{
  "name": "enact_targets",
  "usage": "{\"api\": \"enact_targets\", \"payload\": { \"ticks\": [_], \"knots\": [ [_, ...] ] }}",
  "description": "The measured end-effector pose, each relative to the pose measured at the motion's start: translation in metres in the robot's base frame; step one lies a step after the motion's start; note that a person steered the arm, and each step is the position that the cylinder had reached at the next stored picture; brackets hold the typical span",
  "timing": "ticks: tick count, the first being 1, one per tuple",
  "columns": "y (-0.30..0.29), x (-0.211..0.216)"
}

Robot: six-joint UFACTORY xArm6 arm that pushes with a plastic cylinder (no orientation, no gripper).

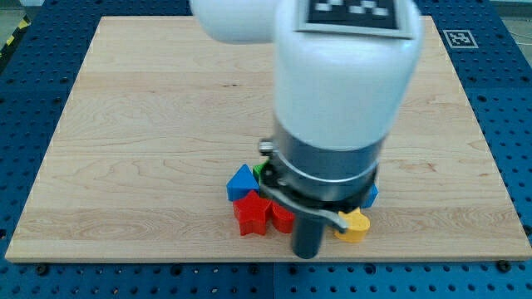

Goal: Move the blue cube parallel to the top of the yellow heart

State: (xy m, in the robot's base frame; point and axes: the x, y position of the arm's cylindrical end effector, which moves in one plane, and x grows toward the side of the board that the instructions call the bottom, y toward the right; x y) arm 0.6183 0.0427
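My arm hides my tip. Blue cube (370, 196), likely light, rigid, slippery, peeks out right of the arm, above yellow heart (354, 225); I'd push a flat face.

A robotics lab, by the look of it: a pale wooden worktop (150, 124) lies on a blue perforated mounting bench (33, 91), printed fiducial markers (458, 37) are stuck to the bench corner and the white arm (345, 75), and yellow-black hazard tape (17, 33) lines the upper-left edge.
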Motion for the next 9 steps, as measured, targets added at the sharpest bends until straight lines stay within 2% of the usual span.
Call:
{"api": "enact_targets", "payload": {
  "ticks": [2, 4, 6, 7, 8, 9],
  "knots": [
    [0.023, 0.001],
    [0.079, 0.000],
    [0.079, -0.048],
    [0.079, -0.056],
    [0.079, -0.090],
    [0.074, -0.090]
  ]
}}
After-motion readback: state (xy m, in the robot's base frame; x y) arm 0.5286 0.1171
